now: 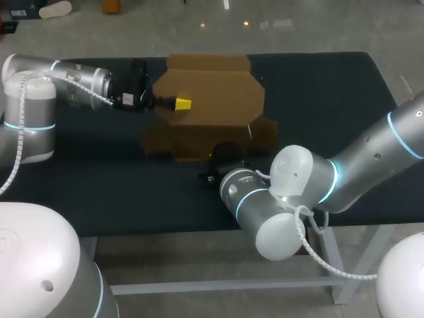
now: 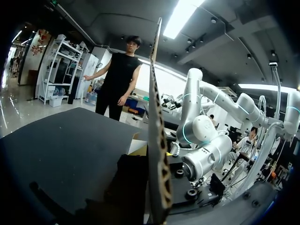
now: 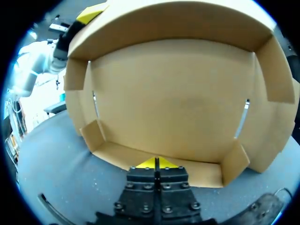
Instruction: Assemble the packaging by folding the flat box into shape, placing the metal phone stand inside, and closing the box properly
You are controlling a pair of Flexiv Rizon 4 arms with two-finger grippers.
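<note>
- The right gripper [image 3: 156, 163], its fingers pressed together on nothing, is sitting at the low front wall [image 3: 206, 171] of the cardboard box [image 3: 173, 93].
- The box, half-formed, is lying in the upper middle of the head view on the dark table [image 1: 99, 172].
- The left gripper [image 1: 180, 104] is pinching the raised lid panel [image 1: 218, 93].
- The folding step is in hand. The next move likely calls for standing the walls up. No phone stand is showing.

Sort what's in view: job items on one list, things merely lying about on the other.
Job:
box, partly folded
left end effector, gripping its raised flap
right end effector, shut, at the box's front wall
phone stand: not in view

Lying about:
table only, as the surface underneath
</note>
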